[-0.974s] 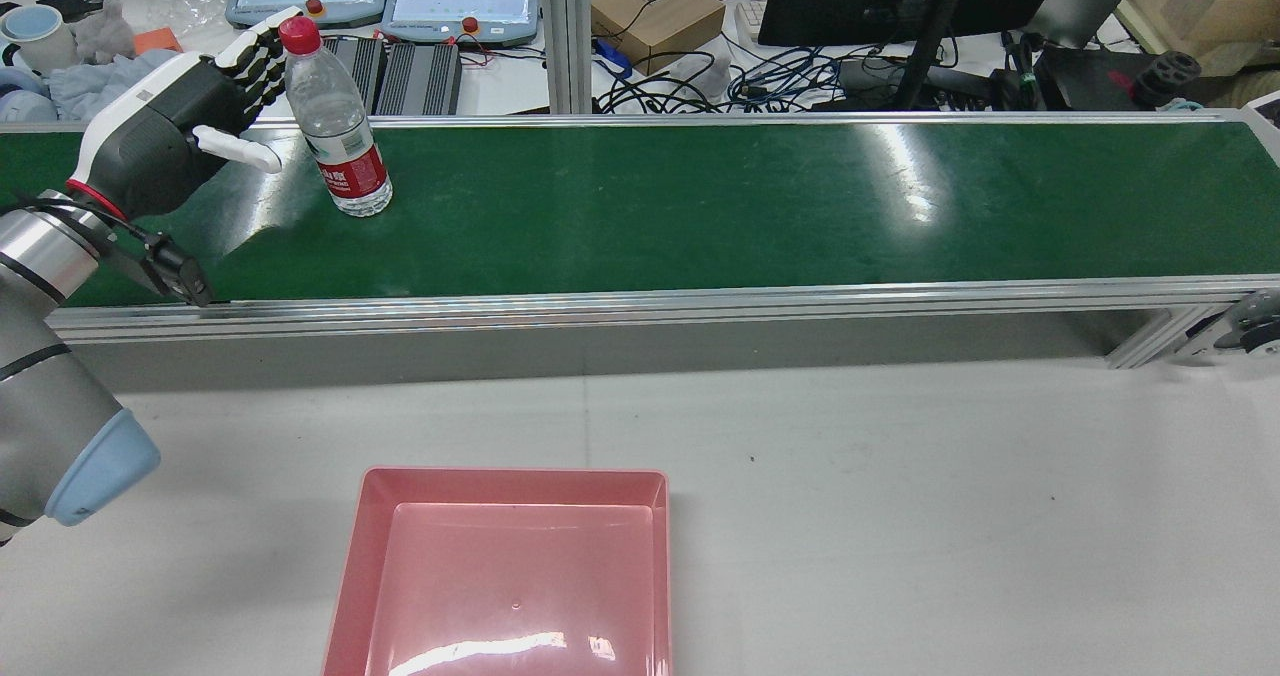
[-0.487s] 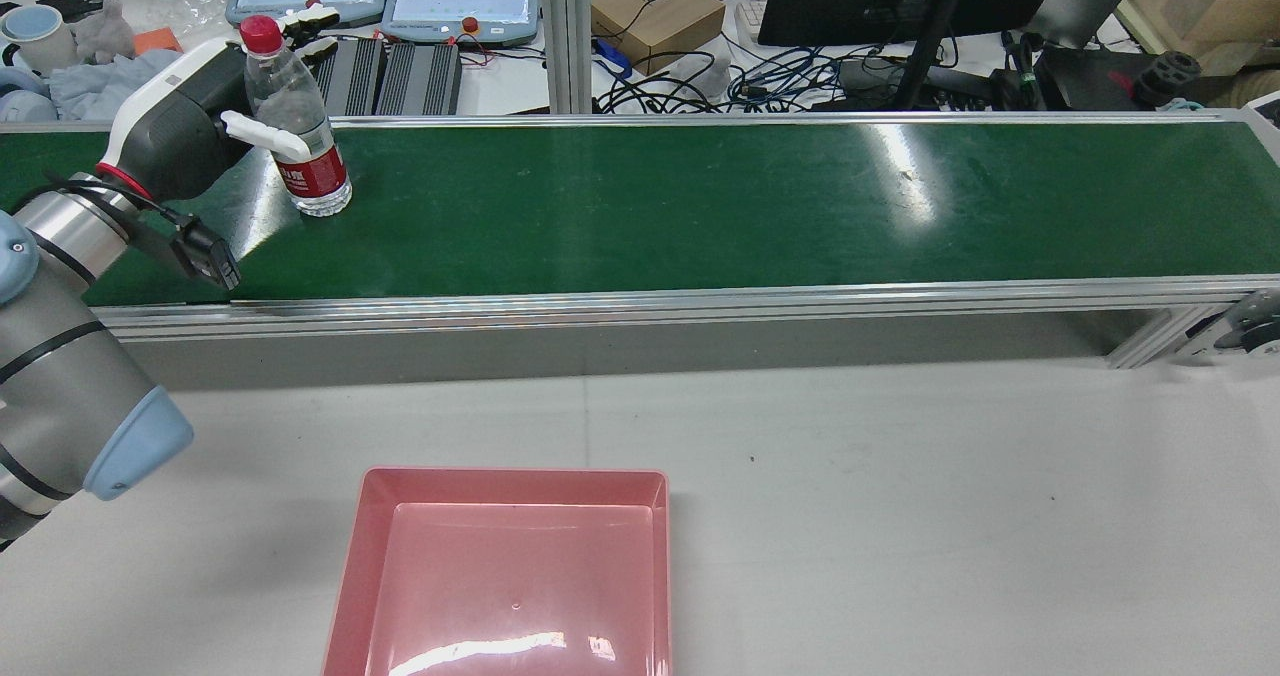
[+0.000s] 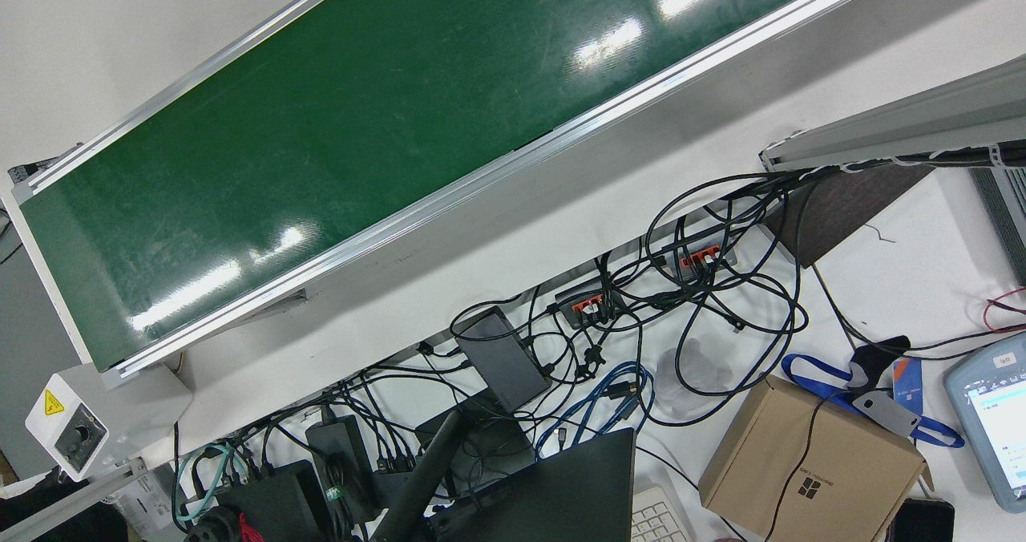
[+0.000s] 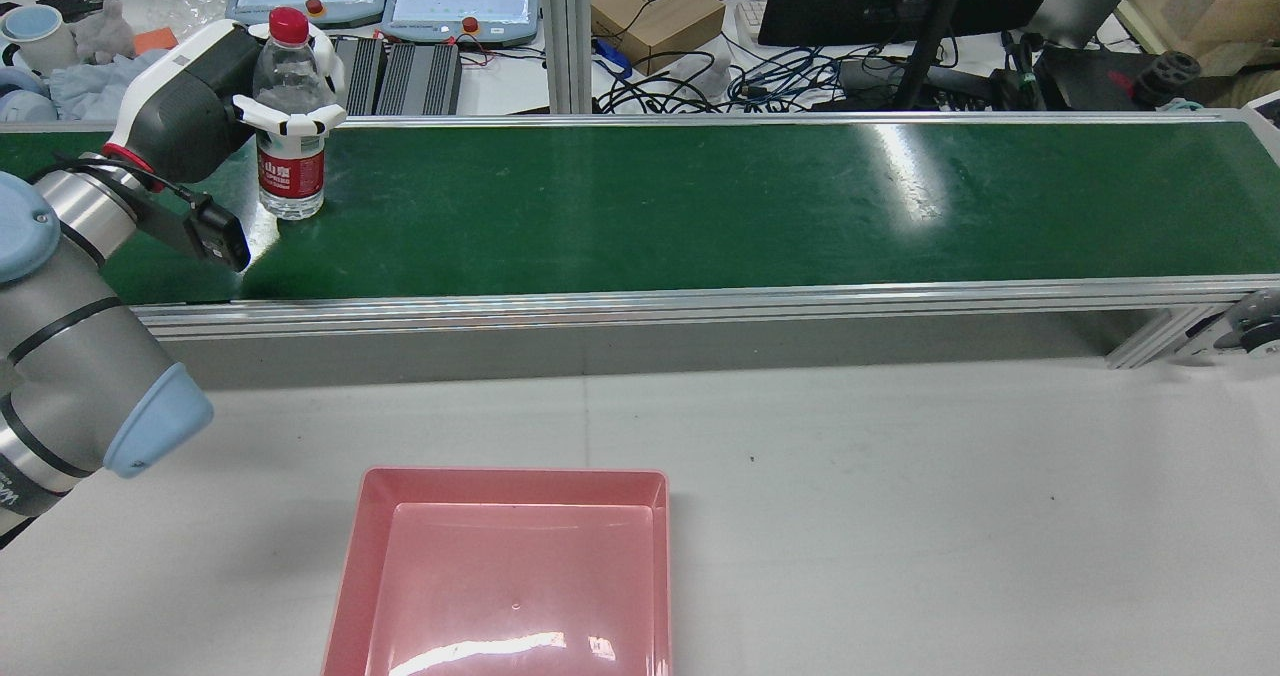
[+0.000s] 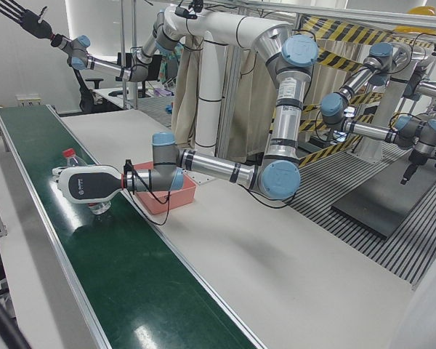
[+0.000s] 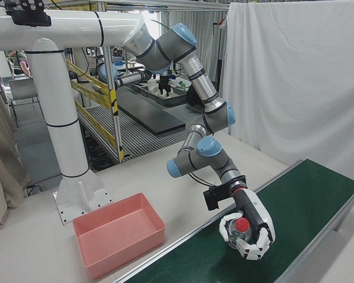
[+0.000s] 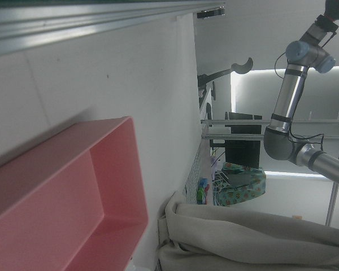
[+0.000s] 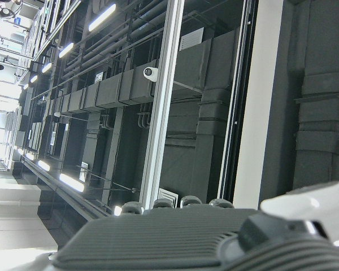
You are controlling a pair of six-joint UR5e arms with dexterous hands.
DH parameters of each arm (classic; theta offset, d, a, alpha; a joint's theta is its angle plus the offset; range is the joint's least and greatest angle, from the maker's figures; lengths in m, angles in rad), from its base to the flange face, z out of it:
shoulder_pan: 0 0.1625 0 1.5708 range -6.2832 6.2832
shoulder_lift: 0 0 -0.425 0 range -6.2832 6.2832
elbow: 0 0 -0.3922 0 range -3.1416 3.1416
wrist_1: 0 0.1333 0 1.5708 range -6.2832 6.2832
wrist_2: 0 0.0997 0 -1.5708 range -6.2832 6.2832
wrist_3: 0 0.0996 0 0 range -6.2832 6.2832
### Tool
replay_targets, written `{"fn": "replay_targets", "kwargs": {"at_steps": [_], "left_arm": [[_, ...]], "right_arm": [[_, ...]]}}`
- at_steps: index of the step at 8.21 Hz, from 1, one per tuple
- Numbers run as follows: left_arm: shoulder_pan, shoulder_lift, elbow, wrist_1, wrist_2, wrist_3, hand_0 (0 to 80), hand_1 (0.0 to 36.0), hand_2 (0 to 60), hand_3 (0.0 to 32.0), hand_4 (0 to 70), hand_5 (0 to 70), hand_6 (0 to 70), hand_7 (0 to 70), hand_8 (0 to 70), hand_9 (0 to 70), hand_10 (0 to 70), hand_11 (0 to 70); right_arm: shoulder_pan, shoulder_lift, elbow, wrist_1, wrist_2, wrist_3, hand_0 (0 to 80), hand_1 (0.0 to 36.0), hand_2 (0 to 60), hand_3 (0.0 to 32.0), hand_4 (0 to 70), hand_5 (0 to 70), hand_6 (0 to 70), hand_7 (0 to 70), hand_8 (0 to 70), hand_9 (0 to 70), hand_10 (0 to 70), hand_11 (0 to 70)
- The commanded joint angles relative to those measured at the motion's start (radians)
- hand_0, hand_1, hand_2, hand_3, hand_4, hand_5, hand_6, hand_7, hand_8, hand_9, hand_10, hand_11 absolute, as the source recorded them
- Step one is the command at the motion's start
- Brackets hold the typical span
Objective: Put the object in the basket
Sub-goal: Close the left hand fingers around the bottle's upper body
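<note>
Green belt [image 4: 700, 206], left robot hand [image 4: 215, 91] around bottle [image 4: 290, 126]

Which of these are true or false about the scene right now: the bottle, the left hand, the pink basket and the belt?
1. The left hand has its fingers wrapped around the water bottle. True.
2. The water bottle lies on its side on the green conveyor belt. False: it stands upright, its base on the belt.
3. The pink basket holds nothing. True.
4. The bottle's cap is blue. False: the cap is red.
5. The pink basket sits on the green belt. False: it sits on the white table, on the near side of the belt in the rear view.
</note>
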Motion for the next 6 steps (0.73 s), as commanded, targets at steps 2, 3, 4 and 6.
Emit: {"fn": "replay_targets", "kwargs": {"at_steps": [2, 3, 4, 6], "left_arm": [[0.002, -0.011, -0.023, 0.009, 0.012, -0.01, 77.9, 30.0, 60.0, 0.0, 70.0, 70.0, 70.0, 70.0, 70.0, 70.0, 70.0, 70.0], [0.004, -0.009, -0.096, 0.048, 0.027, -0.029, 80.0, 29.5, 60.0, 0.0, 70.0, 70.0, 70.0, 70.0, 70.0, 70.0, 70.0, 70.0], [0.01, -0.006, -0.189, 0.111, 0.055, -0.034, 80.0, 29.3, 60.0, 0.0, 70.0, 70.0, 70.0, 70.0, 70.0, 70.0, 70.0, 70.0], [0.045, 0.003, -0.35, 0.208, 0.067, -0.036, 80.0, 27.6, 60.0, 0.0, 70.0, 70.0, 70.0, 70.0, 70.0, 70.0, 70.0, 70.0]], "right_arm": [[0.0, 0.0, 0.0, 0.0, 0.0, 0.0, 0.0, 0.0, 0.0, 0.0, 0.0, 0.0, 0.0, 0.0, 0.0, 0.0, 0.0, 0.0], [0.0, 0.0, 0.0, -0.001, 0.0, 0.0, 0.0, 0.0, 0.0, 0.0, 0.0, 0.0, 0.0, 0.0, 0.0, 0.0, 0.0, 0.0], [0.0, 0.0, 0.0, 0.0, 0.0, 0.0, 0.0, 0.0, 0.0, 0.0, 0.0, 0.0, 0.0, 0.0, 0.0, 0.0, 0.0, 0.0], [0.0, 0.0, 0.0, 0.0, 0.0, 0.0, 0.0, 0.0, 0.0, 0.0, 0.0, 0.0, 0.0, 0.0, 0.0, 0.0, 0.0, 0.0]]}}
